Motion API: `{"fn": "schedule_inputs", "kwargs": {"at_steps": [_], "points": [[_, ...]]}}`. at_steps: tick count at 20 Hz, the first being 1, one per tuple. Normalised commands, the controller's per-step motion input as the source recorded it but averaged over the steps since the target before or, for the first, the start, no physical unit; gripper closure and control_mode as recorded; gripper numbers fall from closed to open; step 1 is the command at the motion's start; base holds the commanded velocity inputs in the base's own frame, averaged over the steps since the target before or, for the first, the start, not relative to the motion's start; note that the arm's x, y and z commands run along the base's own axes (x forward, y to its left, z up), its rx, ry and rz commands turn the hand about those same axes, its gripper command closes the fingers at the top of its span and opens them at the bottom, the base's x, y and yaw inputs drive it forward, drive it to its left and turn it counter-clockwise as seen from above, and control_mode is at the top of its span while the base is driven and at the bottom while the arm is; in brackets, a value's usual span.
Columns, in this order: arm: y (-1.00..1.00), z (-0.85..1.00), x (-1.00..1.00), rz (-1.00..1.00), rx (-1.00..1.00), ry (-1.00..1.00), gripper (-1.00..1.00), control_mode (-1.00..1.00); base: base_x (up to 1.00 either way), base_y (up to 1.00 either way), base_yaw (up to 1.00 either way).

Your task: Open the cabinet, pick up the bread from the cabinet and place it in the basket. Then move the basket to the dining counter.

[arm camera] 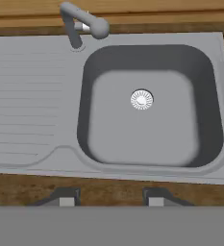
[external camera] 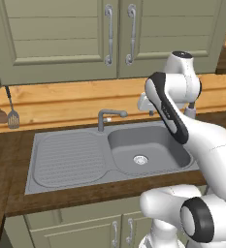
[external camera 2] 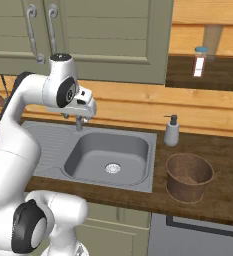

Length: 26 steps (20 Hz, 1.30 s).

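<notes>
The cabinet (external camera: 56, 38) hangs above the sink with both sage-green doors closed, their silver handles (external camera: 119, 34) side by side at the centre. The bread is hidden. The brown basket (external camera 2: 189, 176) stands upright and holds nothing, on the dark wood worktop right of the sink. My gripper (arm camera: 111, 198) hovers over the sink and points down. It is open, its two dark fingertips (arm camera: 68, 197) apart with nothing between them. The hand is well below the cabinet handles and left of the basket. The dining counter is out of view.
A grey sink (external camera: 66, 157) with a drainboard and faucet (external camera: 107, 116) lies under the hand. A soap dispenser (external camera 2: 172, 131) stands behind the basket. Utensils (external camera: 8, 116) hang on the left wall. A bottle (external camera 2: 200, 62) sits on a shelf at the right.
</notes>
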Motion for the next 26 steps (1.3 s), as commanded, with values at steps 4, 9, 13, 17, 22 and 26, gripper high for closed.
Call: {"fn": "schedule_inputs", "kwargs": {"at_steps": [4,9,13,17,22,26], "points": [[0.19,0.00,-0.65,0.11,-0.04,-0.05,-1.00,-1.00,0.00,0.00,0.00],[0.28,0.75,-0.35,0.00,0.00,-0.20,-1.00,-1.00,0.00,0.00,0.00],[0.00,1.00,-0.09,0.00,0.00,-0.37,-1.00,-1.00,0.00,0.00,0.00],[0.24,0.93,-0.01,0.00,0.00,-0.42,-1.00,-1.00,0.00,0.00,0.00],[0.26,0.76,0.00,0.00,0.00,-0.31,-1.00,-1.00,0.00,0.00,0.00],[0.00,0.58,0.03,0.00,0.00,-0.19,-1.00,-1.00,0.00,0.00,0.00]]}}
